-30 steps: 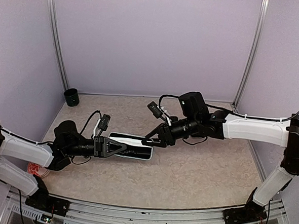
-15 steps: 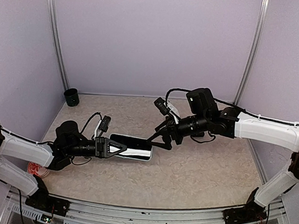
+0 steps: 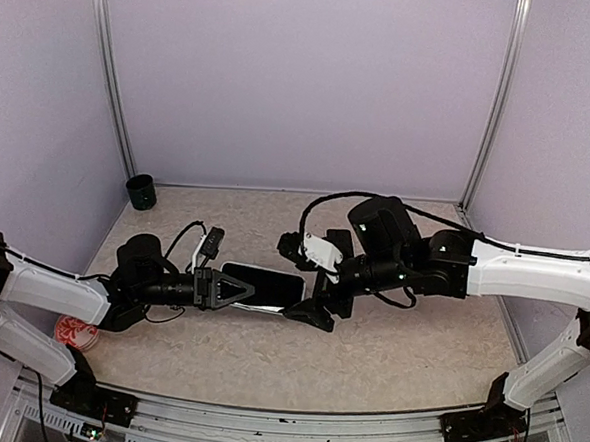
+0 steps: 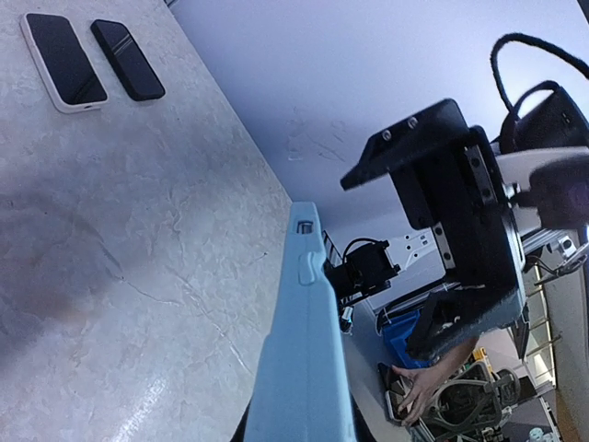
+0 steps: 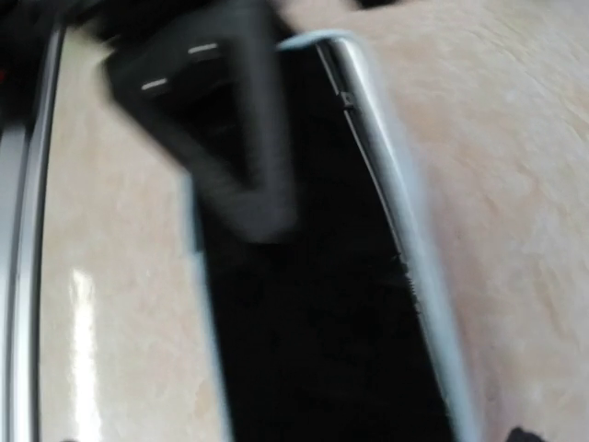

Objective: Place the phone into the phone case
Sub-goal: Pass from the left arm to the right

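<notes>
Pale-blue phone case (image 4: 304,368) clamped in the left jaws

Blue case (image 4: 304,368) edge-on; two phones (image 4: 63,60) flat beyond.

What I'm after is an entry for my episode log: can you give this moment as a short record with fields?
phone case: light blue, its left end in the left gripper
phone: black screen up, lying in the case; whether it is fully seated cannot be told
left gripper: shut on the phone case
right gripper: low at the phone's right end; wide open
black cup: upright in the far left corner of the table, apart from both arms
</notes>
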Controlling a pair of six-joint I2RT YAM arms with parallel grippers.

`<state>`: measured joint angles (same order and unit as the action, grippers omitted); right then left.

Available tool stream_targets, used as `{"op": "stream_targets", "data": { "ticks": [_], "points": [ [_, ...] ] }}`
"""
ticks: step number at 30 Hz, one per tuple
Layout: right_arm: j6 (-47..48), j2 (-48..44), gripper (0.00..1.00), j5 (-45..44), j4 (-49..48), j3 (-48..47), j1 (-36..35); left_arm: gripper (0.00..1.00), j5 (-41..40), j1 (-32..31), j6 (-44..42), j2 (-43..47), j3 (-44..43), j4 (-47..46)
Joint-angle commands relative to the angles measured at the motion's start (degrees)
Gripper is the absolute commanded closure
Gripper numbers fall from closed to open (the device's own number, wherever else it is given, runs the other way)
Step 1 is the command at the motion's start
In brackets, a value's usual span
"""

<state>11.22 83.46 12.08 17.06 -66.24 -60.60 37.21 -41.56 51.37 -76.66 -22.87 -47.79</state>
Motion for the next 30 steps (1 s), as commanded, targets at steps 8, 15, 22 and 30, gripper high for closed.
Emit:
{"op": "stream_targets", "data": {
  "ticks": [8,15,22,30],
  "points": [
    [11.60,3.91,0.00,-11.63,0.32,-1.82,-5.25,1.00,1.08,-0.27,-0.32,-0.42,-1.83,-2.48],
    [11.49,5.51,0.01,-13.39,0.29,-2.59,-5.36,1.00,1.18,-0.36,-0.23,-0.57,-1.69,-2.90],
    [10.68,7.35,0.01,-13.38,1.97,-4.03,-5.36,1.00,1.59,-0.54,-0.35,-1.02,-1.84,-3.10],
    [10.57,9.87,0.01,-13.08,3.93,-5.89,-5.41,1.00,1.09,-0.63,-0.16,-1.04,-1.40,-3.20]
  ]
}}
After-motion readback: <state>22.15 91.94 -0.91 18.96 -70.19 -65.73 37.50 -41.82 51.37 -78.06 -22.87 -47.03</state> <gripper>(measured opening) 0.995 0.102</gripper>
